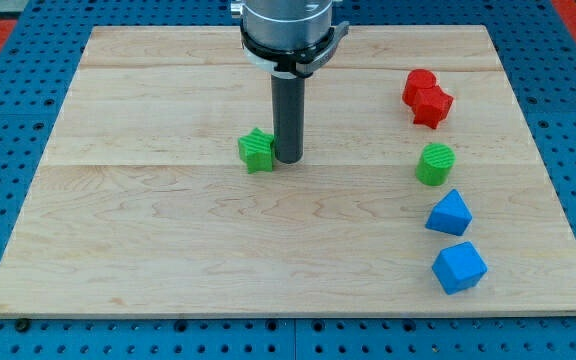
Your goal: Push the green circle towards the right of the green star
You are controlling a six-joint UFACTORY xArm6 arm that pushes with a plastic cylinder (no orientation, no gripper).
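Note:
The green star (pixel 256 150) lies left of the board's middle. The green circle (pixel 435 164) lies far to its right, near the board's right side. My tip (pixel 289 159) stands on the board right beside the star's right side, touching or almost touching it. The circle is well apart from my tip, about a quarter of the board's width to the right.
A red block (pixel 427 97) lies above the green circle. Two blue blocks (pixel 449 214) (pixel 459 267) lie below it in a column. The wooden board (pixel 168 250) rests on a blue perforated table.

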